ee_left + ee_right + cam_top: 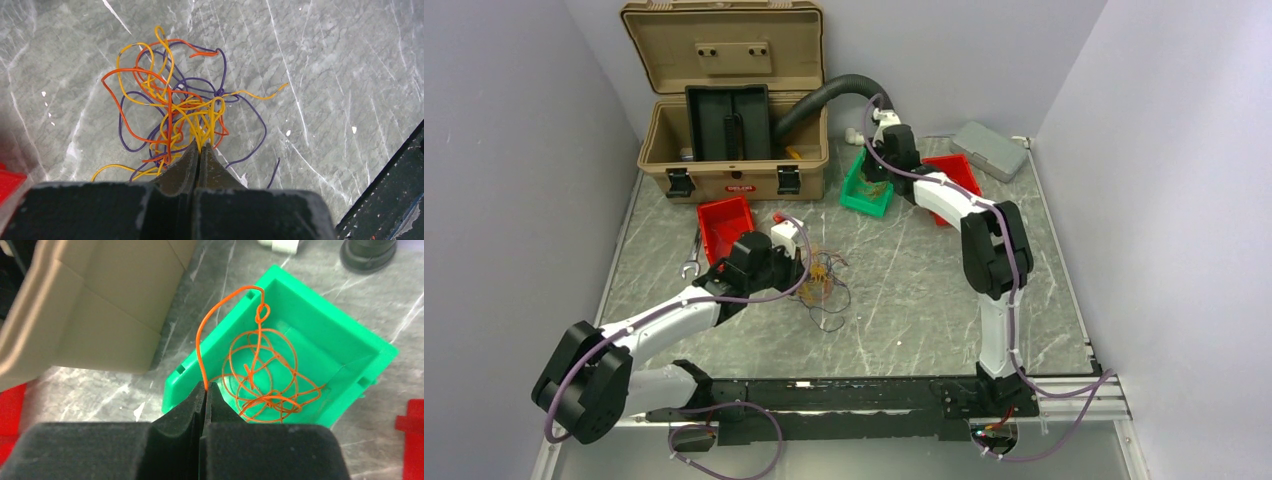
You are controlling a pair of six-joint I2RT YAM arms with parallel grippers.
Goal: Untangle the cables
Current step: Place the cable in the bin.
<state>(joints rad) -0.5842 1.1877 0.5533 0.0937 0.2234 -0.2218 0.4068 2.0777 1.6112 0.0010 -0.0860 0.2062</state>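
arms: two, both stretched out over the grey marbled table (924, 300).
left gripper (200, 148): fingers pressed together with no gap. Yellow strands run straight into the seam at the tips, so it is clamped on the tangle of cables (195, 112).
tangle of cables: one loose heap flat on the table, left of centre, right at the left gripper's tips. Three colours counted: orange, yellow, purple. The strands cross too much to count.
right gripper (206, 388): fingers together, pinching one orange cable (270, 401) at the tips, at the rim of the green bin (325, 335).
orange cable: one. It rises from the pinch in a tall arc, passes a small loop at the top, then drops into a coil lying inside the green bin.
green bin: one, at the far side of the table, just beside the right front corner of the toolbox (724, 175).
red bins: two. One (724, 222) sits in front of the toolbox, near the left arm's wrist. The other (954, 165) is right of the green bin, partly under the right arm.
toolbox: one, tan, lid open, far left. One black tray (727, 122) stands upright in it.
black corrugated hose (824, 100): one, curving from the toolbox toward the right arm's wrist.
grey case (989, 148): one, lid shut, far right corner.
spanner (692, 262): one, flat on the table, left of the nearer red bin.
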